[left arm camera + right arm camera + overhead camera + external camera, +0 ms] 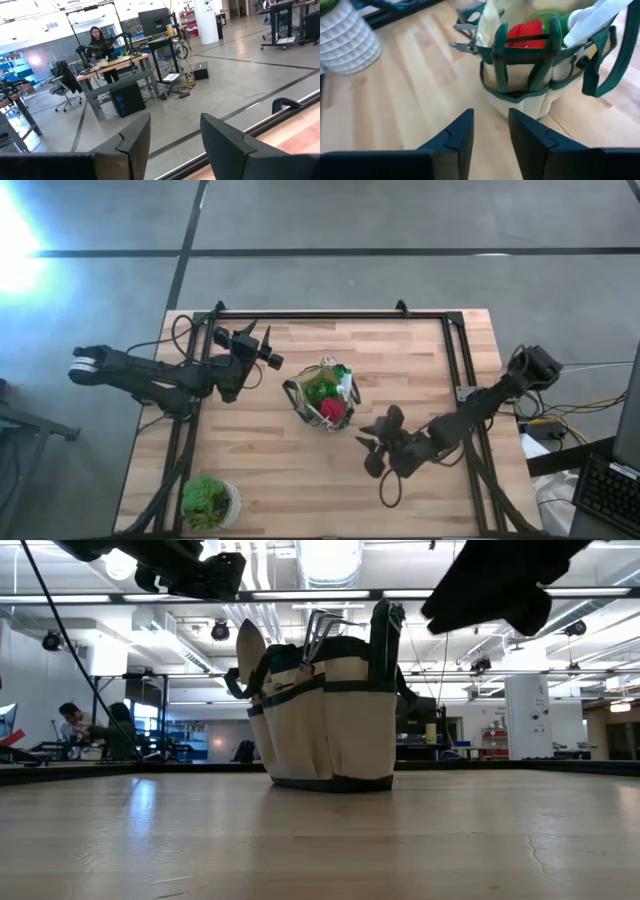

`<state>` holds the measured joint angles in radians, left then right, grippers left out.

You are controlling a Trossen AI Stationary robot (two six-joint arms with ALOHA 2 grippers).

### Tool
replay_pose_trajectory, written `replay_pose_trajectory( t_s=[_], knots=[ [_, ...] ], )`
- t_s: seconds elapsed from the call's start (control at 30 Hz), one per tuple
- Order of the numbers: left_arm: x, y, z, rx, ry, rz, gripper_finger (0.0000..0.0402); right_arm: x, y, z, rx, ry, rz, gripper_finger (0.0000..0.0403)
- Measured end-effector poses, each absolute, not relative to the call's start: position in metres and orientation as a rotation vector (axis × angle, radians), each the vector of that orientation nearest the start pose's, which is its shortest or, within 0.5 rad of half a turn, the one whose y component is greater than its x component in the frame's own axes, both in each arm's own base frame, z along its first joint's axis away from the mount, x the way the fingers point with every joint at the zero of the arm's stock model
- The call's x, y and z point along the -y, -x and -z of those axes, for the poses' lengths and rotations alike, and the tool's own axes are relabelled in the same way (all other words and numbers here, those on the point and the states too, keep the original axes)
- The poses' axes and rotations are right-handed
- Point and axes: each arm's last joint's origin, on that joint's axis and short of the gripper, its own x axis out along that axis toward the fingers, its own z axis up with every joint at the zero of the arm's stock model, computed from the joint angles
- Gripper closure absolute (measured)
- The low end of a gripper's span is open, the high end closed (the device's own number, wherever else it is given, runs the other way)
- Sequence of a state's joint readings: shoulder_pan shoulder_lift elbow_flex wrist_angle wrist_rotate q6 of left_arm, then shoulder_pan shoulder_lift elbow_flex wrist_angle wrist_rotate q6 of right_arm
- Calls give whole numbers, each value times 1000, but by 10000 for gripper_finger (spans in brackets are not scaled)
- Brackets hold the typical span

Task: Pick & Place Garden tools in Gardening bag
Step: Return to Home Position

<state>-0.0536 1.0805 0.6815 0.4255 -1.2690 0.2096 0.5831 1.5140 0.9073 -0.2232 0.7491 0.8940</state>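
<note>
Beige gardening bag (330, 730) upright, tools (386, 635) vertical

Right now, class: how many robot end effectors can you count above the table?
2. The left end effector hovers left of the gardening bag; the right end effector hovers right of it.

Beige gardening bag (323, 395) upright mid-table; garden tools (331, 400) stowed inside, in pockets.

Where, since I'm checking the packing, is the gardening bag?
High view: the gardening bag stands at the table's middle, the potted plant far off at the picture's bottom-left corner.
</note>
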Motion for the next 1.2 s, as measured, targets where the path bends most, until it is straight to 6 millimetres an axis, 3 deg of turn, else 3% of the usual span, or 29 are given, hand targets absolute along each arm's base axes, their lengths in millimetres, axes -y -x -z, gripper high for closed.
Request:
replay_pose_trajectory(
  t_s=[0.3,0.37,0.57,0.8,1.07,1.2],
  knots=[
    [-16,-222,-299,-105,-166,-1212,227,-138,-232,-232,-615,-297,385,370],
    [-16,-222,-299,-105,-166,-1212,227,-133,-223,-231,-634,-275,390,388],
    [-16,-222,-299,-105,-166,-1212,227,-112,-194,-217,-613,-258,362,394],
    [-16,-222,-299,-105,-166,-1212,227,-86,-160,-204,-421,-285,193,394],
    [-16,-222,-299,-105,-166,-1212,227,-57,-139,-208,-102,-84,-28,395],
    [-16,-222,-299,-105,-166,-1212,227,-40,-134,-201,-61,-27,-54,395]
  ],
)
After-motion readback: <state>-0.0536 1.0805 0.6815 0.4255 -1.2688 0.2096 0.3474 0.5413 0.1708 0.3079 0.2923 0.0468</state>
